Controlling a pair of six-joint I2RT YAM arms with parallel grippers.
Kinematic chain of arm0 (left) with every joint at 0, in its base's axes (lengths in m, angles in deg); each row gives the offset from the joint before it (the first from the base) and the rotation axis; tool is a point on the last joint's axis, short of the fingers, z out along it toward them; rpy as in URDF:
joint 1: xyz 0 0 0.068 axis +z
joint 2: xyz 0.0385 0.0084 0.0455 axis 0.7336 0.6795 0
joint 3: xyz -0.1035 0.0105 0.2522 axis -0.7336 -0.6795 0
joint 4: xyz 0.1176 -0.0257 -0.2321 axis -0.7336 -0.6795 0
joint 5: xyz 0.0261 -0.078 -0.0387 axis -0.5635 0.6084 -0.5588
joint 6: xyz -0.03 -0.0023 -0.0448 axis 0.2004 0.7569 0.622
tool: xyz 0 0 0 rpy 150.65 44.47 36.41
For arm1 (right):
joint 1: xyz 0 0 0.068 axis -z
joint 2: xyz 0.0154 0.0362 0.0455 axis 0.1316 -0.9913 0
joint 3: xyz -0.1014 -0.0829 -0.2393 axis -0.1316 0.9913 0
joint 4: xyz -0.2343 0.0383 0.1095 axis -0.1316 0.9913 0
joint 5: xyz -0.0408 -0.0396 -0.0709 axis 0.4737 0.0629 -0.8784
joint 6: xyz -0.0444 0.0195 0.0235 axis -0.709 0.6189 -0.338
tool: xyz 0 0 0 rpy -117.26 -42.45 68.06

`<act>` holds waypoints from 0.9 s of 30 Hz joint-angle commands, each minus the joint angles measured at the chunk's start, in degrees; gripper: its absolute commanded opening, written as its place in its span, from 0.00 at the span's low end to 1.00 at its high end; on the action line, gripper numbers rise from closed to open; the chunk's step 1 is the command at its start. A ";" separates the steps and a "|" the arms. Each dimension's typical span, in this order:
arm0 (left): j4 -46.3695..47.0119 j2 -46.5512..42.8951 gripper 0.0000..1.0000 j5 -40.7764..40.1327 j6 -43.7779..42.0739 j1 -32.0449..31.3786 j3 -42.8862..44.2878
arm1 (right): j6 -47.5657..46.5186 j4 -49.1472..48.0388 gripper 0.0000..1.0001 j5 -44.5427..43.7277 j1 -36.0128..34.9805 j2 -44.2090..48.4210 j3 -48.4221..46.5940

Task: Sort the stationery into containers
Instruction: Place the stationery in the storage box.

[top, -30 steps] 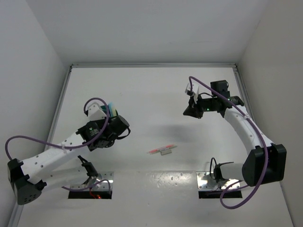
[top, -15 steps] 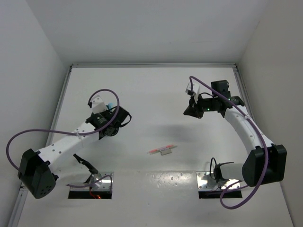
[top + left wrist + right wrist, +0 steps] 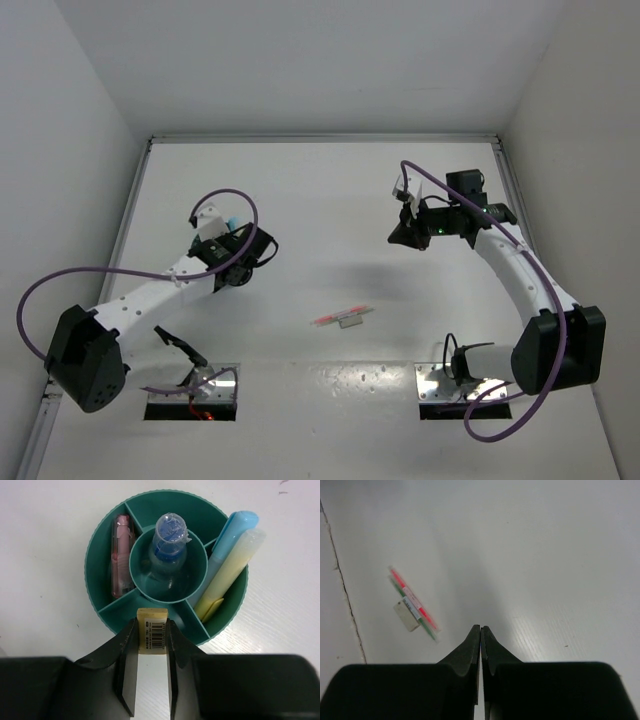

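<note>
- In the left wrist view, the left hand (image 3: pixel 151 626) is closed on a beige eraser (image 3: pixel 152 636) with a barcode label. The eraser hangs just above the near rim of the round teal cup (image 3: pixel 172 502).
- In the cup, a clear-blue marker (image 3: pixel 169 542) stands in the middle part and a pink piece (image 3: pixel 121 555) in the left part. A light-blue marker (image 3: pixel 231 535) and a yellow marker (image 3: pixel 234 567) are in the right part. The near part looks free.
- In the right wrist view, the right hand (image 3: pixel 480 630) is fully closed and holds nothing. On the desk (image 3: pixel 560 540), a red pen (image 3: pixel 414 599) lies beside a green pen (image 3: pixel 426 625), and a small beige piece (image 3: pixel 406 616) touches them.
- In the top view, the left hand is over the cup at the left, the right hand is at the far right, and the pens lie between them.
- We judge the step is dropping the eraser. Next, the left hand should move slightly forward over the free part and open.
</note>
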 commanded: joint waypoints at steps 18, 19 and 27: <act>3.22 1.80 0.25 -1.88 0.18 2.41 -2.48 | -0.84 -0.38 0.01 1.62 0.30 1.37 -1.87; 3.22 1.80 0.25 -1.88 0.18 2.41 -2.48 | -1.36 -0.38 0.01 1.62 0.30 1.37 -1.87; 3.22 1.80 0.50 -1.88 0.18 2.41 -2.48 | -1.37 0.15 0.01 1.62 0.30 1.37 -1.87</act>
